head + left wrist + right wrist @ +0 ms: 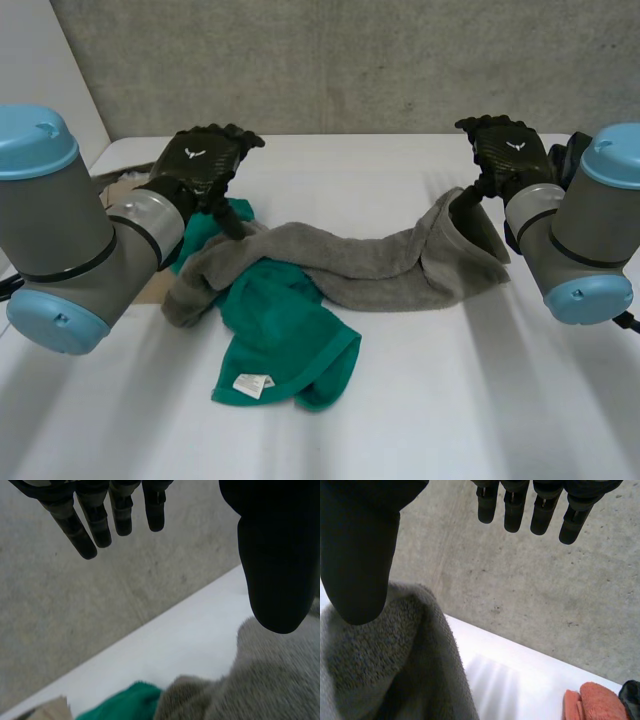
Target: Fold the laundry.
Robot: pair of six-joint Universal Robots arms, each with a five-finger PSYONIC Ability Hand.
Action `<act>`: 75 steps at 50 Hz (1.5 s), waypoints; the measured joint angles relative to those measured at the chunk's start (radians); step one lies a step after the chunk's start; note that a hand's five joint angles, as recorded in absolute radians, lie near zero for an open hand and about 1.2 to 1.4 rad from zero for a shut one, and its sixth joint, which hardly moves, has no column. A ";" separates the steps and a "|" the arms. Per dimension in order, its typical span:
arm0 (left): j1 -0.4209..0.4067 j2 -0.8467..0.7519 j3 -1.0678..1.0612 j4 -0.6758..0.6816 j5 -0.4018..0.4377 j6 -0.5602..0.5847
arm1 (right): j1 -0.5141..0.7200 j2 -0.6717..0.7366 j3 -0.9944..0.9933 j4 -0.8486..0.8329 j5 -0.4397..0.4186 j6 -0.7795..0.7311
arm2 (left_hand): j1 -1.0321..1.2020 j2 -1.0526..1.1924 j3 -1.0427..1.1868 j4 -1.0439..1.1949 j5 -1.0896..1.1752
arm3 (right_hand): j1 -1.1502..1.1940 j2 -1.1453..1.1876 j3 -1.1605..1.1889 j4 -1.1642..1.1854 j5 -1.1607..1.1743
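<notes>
1. I saw the grey towel [380, 265] lying bunched in a long band across the white tabletop [450, 410], running from the robot's left side to its right.
2. Its left part lay over a crumpled green towel [285, 330], which stuck out toward the near edge with a white label [252, 383] at its near hem.
3. The left robot hand [205, 160] hovered over the left end of the grey towel. In its wrist view the fingers [95, 527] were straight and well apart from the thumb [277, 555], holding nothing.
4. The right robot hand [510, 150] was at the towel's right end, where the cloth rose in a peak up to its thumb [357, 545].
5. In the right wrist view its fingers [515, 510] were straight and spread away from the thumb, not closed on the cloth. I could not tell whether the towel hung on the thumb or only touched it.
6. An orange cloth [595, 702] lay on the tabletop, well apart from the grey towel.
7. A grey concrete wall [350, 60] stood behind the tabletop.
</notes>
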 measured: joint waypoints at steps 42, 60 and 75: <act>-0.223 -0.145 0.487 -0.130 -0.163 0.241 | -0.049 0.041 -0.043 -0.010 -0.022 -0.153 | 0.889 0.976 0.959 0.979 0.912 | 0.156 0.181 0.174 0.148 0.149; -0.365 -0.347 0.596 -0.137 -0.100 0.066 | -0.145 -0.018 -0.074 -0.004 0.059 -0.069 | -0.032 -0.014 -0.017 -0.017 -0.004 | 0.148 0.175 0.163 0.139 0.130; -0.193 -0.040 0.049 -0.345 -0.114 0.405 | -0.077 0.011 -0.059 0.002 0.032 -0.159 | -0.032 -0.014 -0.017 -0.017 -0.004 | 0.125 0.175 0.128 0.119 0.106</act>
